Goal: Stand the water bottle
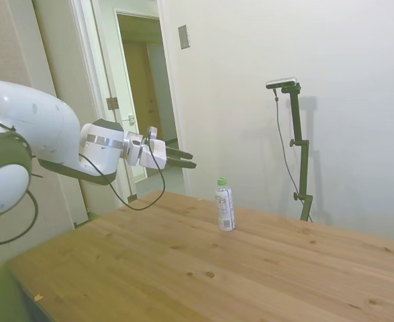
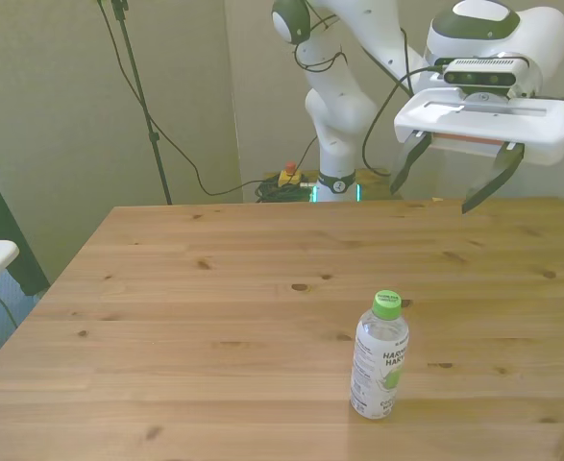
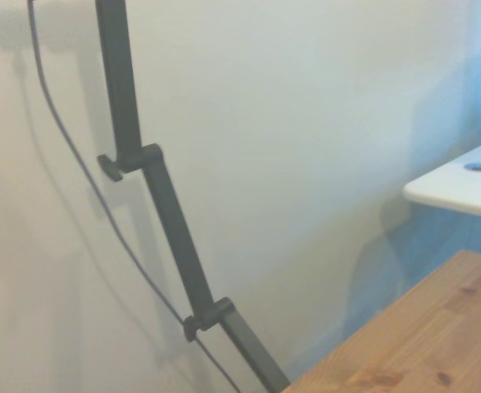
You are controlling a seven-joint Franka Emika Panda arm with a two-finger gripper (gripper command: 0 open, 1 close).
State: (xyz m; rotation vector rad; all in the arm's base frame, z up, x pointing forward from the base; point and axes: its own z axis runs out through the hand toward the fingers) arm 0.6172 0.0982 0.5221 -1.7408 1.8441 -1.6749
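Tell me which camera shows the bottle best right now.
The front view: the bottle is close, upright on the table, with its green cap and label readable. The side view shows it small and distant. The wrist view misses it entirely.
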